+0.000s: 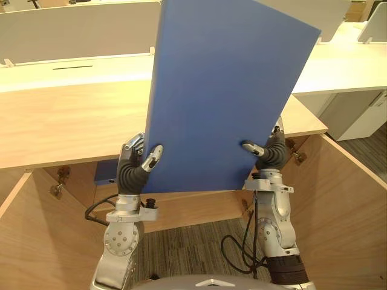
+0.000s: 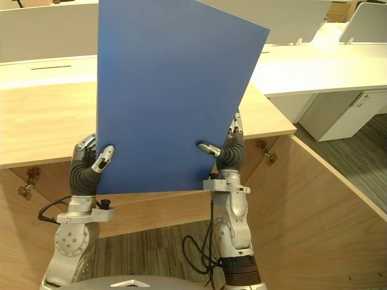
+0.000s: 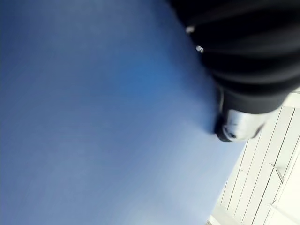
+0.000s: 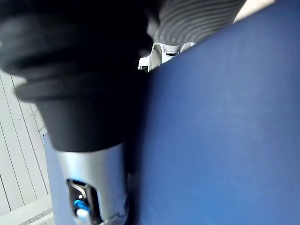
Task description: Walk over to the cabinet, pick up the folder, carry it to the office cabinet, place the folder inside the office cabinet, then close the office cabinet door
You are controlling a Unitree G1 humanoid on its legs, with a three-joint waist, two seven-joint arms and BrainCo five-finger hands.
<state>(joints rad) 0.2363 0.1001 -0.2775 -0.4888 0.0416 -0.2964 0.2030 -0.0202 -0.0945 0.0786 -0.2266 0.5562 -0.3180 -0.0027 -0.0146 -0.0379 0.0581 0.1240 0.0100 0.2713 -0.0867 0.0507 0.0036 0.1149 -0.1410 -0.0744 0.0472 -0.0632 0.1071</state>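
A: Where is the folder?
B: The blue folder is held up, almost upright, by the left hand.
A: How are the hands placed on it?
B: The left hand pinches the folder's lower left corner, thumb on the near face and fingers behind. The right hand is still open around the lower right edge.
A: And around the folder?
B: Below it, a wooden cabinet door stands open on each side. Behind the folder lies the wooden cabinet top, and farther behind a white desk.

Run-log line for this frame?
phase: carrying | flat blue folder: upright, pinched by left hand, right hand still open around its edge | light wooden cabinet: doors open, folder not inside
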